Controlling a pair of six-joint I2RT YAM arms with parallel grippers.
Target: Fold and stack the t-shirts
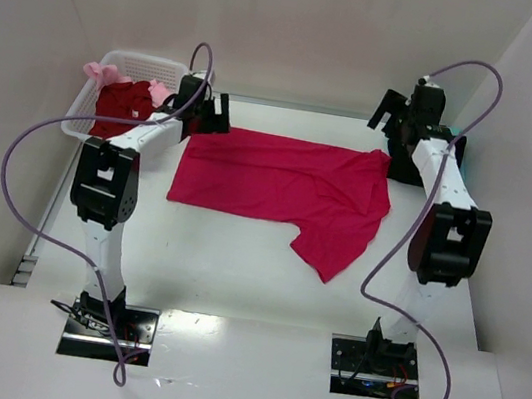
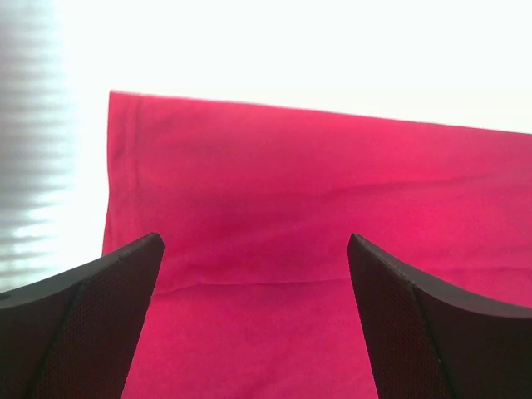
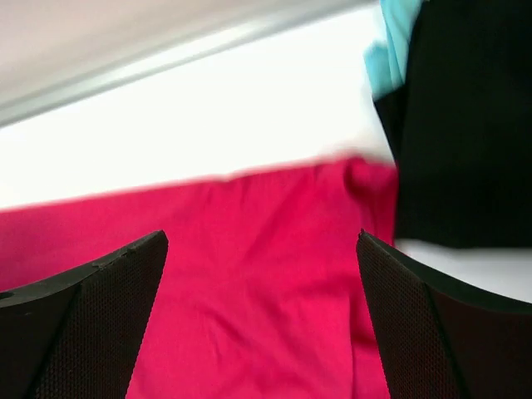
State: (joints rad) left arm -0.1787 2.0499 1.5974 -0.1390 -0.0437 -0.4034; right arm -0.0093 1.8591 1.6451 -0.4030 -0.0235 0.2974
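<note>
- The crimson-pink t-shirt (image 1: 279, 183) lies spread flat on the bench (image 1: 233, 280), toward its far middle. One part of it trails toward the near right.
- The left jaws stand wide apart and empty, hanging just above the shirt's far left edge (image 2: 125, 166).
- The right jaws are also released and grasp nothing. They hover over the shirt's far right corner.
- A black t-shirt (image 3: 465, 125) and a teal t-shirt (image 3: 391, 41) sit just beside that corner at the far right. They look like the start of the stack.
- At the far left, the white basket (image 1: 146, 60) holds a dark red t-shirt (image 1: 125, 101) and a pale pink t-shirt (image 1: 99, 72), neither folded yet.
- My judgement is that the task is around midway. The crimson-pink shirt is laid out but not yet folded small, and it then needs stacking. The two basket shirts remain to be done.
</note>
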